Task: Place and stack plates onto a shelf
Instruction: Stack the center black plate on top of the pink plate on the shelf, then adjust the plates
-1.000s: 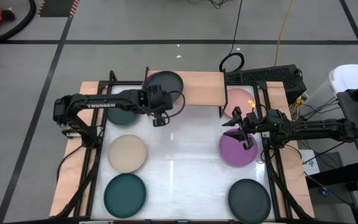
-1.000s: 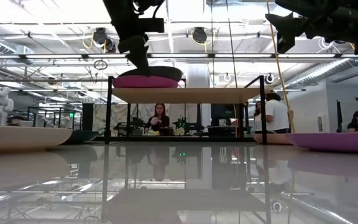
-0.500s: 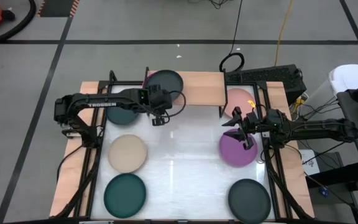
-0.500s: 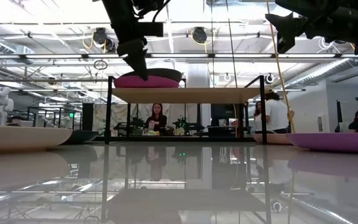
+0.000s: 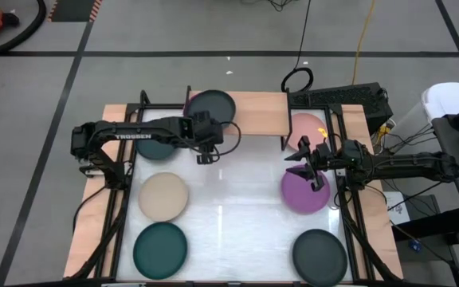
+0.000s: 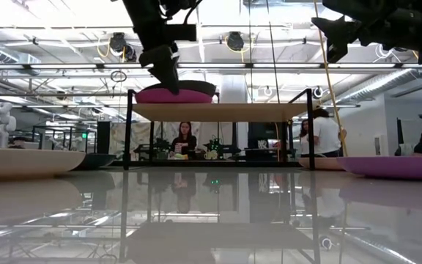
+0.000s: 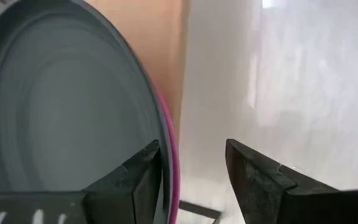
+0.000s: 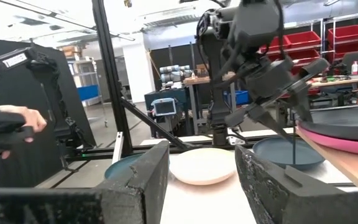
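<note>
A round matte charcoal plate (image 5: 210, 106) is stacked on a hot-pink plate (image 7: 168, 146) at the left end of the light-wood shelf (image 5: 257, 113); the left gripper (image 5: 205, 153) is held apart at its rim. Such plates are judged stiff, light and smooth, best pinched at the rim; the right gripper (image 5: 303, 168) is held apart over a purple plate (image 5: 303, 195).

The white table (image 5: 229, 215) carries six plates directly on its top: a beige plate (image 5: 163, 197) at the left, a teal plate (image 5: 160, 248) near the front-left corner, another teal plate (image 5: 158, 147) partly under the left arm, a purple plate (image 5: 304, 192), a charcoal plate (image 5: 319, 253) front right, and a pale pink plate (image 5: 306, 127) at the back right.

The wooden shelf (image 5: 257, 113) stands at the table's back edge — on its left end a hot pink plate (image 6: 168, 96) lies with a dark plate (image 5: 210, 106) stacked on it.
</note>
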{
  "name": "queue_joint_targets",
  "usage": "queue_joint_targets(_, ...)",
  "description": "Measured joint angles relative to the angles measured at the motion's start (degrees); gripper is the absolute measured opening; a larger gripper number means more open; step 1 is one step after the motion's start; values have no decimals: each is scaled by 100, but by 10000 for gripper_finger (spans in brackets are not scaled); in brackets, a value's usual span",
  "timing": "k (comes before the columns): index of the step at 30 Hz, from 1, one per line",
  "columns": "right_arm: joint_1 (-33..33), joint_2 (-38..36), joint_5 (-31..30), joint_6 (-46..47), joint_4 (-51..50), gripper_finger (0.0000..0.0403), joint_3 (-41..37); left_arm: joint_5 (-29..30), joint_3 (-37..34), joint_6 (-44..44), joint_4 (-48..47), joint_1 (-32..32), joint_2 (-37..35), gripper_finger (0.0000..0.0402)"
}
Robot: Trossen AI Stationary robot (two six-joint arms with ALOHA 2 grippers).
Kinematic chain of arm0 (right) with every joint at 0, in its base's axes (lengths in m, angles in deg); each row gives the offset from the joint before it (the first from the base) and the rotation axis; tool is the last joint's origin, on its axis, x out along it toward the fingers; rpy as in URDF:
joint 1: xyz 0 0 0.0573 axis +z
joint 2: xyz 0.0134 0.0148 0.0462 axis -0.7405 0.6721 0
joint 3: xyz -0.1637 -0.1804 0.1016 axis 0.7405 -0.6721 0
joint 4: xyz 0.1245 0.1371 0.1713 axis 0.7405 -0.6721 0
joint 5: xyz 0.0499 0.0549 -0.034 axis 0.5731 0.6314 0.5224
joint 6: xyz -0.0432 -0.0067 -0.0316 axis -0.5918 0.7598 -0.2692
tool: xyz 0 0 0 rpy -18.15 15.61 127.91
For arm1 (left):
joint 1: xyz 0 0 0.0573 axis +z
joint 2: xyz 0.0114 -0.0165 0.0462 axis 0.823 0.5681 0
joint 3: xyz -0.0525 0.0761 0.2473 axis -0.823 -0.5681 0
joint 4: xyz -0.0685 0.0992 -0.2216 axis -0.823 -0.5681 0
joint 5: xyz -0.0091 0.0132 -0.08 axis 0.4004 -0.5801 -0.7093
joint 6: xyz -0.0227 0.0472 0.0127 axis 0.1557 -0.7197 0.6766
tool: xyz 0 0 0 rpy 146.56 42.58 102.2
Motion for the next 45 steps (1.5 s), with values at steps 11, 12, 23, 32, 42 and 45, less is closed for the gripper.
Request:
queue_joint_targets(11, 0, -2, -3, 0, 2, 165, 0, -43, 1, -181, 267, -30, -9, 181)
queue_joint_targets(12, 0, -2, -2, -2, 2, 165, 0, -99, 2, -179, 254, -30, -9, 181)
queue_joint_targets(23, 0, -2, -2, -2, 4, 165, 0, -999, 2, -104, 356, -57, -11, 181)
queue_joint_targets(32, 0, -2, -2, -2, 2, 165, 0, -155, 2, -275, 356, 199, -11, 181)
queue_joint_targets(42, 0, -2, -2, -2, 2, 165, 0, 668, 4, -314, 389, 297, -11, 181)
queue_joint_targets(45, 0, -2, 1, -2, 2, 165, 0, 680, 7, -312, 482, 271, -11, 181)
